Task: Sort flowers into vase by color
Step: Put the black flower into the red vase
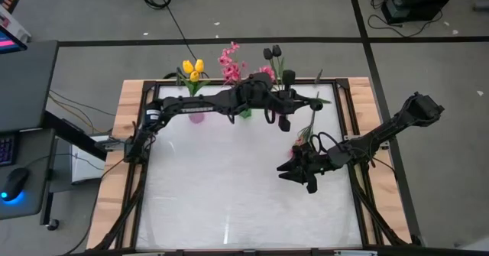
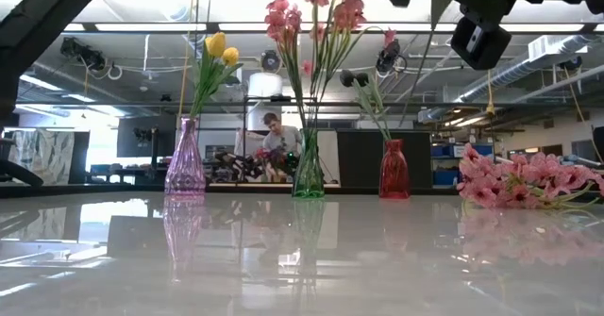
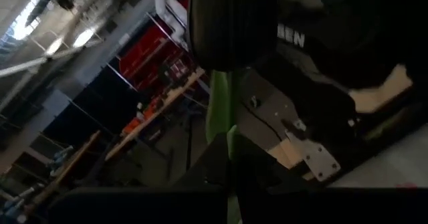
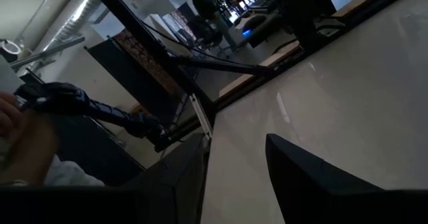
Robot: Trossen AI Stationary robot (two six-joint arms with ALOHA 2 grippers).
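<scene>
Three vases stand in a row at the table's far edge. The purple vase (image 2: pixel 185 160) holds yellow tulips (image 2: pixel 219 47), the green vase (image 2: pixel 308 170) pink blossoms (image 2: pixel 311 14), and the red vase (image 2: pixel 394 170) dark tulips (image 2: pixel 354 75). My left gripper (image 1: pixel 315 101) reaches along the far edge above the red vase, shut on a dark tulip (image 3: pixel 227 23). A spray of pink blossoms (image 1: pixel 302 141) lies flat on the table at the right. Just in front of it my right gripper (image 1: pixel 296 173) stands open and holds nothing. My left gripper pinches the dark tulip's green stem (image 3: pixel 221 110) between its two fingers, a little below the head. The fingers point level and high above the table, so the flower is lifted clear. The exact spot of contact is lost in the dark between the fingers.
The white tabletop (image 1: pixel 229 195) lies bare in the middle and near parts, inside a dark frame (image 1: pixel 348 118) on wooden boards. A desk (image 1: pixel 23 95) with a mouse stands to the left of the table. A person (image 2: pixel 276 137) sits in the room beyond the far edge.
</scene>
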